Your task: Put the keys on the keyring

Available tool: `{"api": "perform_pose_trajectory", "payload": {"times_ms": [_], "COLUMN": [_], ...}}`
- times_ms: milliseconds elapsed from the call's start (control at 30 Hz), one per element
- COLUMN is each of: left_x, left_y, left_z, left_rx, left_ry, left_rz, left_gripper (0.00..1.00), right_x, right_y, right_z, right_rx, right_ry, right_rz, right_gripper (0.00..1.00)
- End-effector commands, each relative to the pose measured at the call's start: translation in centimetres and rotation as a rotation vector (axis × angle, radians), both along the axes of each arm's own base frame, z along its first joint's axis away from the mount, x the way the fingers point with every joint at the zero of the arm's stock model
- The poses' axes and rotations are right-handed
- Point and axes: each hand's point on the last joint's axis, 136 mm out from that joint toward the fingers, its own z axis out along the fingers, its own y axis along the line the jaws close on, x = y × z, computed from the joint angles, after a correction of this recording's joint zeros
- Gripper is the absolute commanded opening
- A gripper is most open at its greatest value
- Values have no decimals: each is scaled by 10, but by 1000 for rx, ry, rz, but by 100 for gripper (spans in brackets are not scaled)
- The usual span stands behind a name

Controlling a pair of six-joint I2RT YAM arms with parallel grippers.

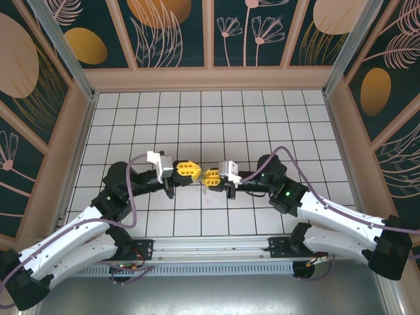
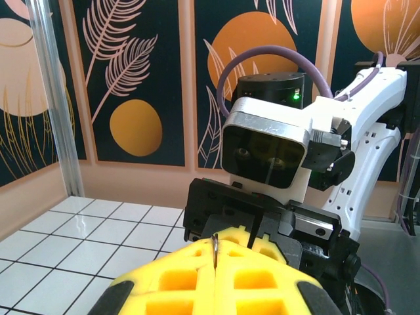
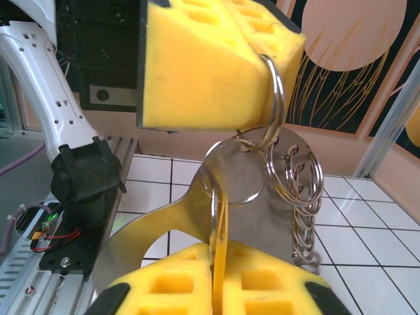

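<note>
Threading step: left gripper (image 2: 215, 266) pinched shut on keyring (image 3: 276, 98), right gripper (image 3: 216, 266) clamped on key (image 3: 222, 220) just beside it; next likely needs fine alignment onto ring's split

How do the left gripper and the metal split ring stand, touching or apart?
Touching. Right wrist view: the split ring runs into the tip of the left gripper, pinched in its shut jaws.

No lettering, number, brand mark or sign can be read on anything here. The left tool (image 1: 195, 171), the right tool (image 1: 206, 177) beside it, the tiled bench (image 1: 262, 118) and the wall panels (image 1: 170, 33) behind the bench carry none; the panels bear painted leaves and discs.
</note>
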Motion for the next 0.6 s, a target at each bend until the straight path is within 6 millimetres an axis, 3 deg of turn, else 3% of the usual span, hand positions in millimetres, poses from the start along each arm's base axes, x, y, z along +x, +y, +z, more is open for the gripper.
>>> {"api": "perform_pose_trajectory", "payload": {"times_ms": [0, 200, 333, 433, 567], "left_x": [-3, 0, 2, 4, 7], "left_y": [3, 2, 2, 2, 0], "left_z": [7, 4, 1, -2, -4], "left_rx": [-22, -14, -11, -5, 1], "left_ry": [-28, -21, -15, -6, 1], "left_rz": [2, 17, 26, 34, 41], "left_gripper": [0, 0, 0, 0, 0], "right_x": [0, 4, 7, 10, 15], "right_y": [-5, -10, -10, -11, -11], "right_z": [28, 30, 27, 26, 24], "right_rx": [56, 58, 53, 51, 42], "right_ry": [-48, -57, -50, -51, -54], "right_rz": [-30, -66, -84, -104, -128], "right_gripper": [5, 6, 17, 17, 0]}}
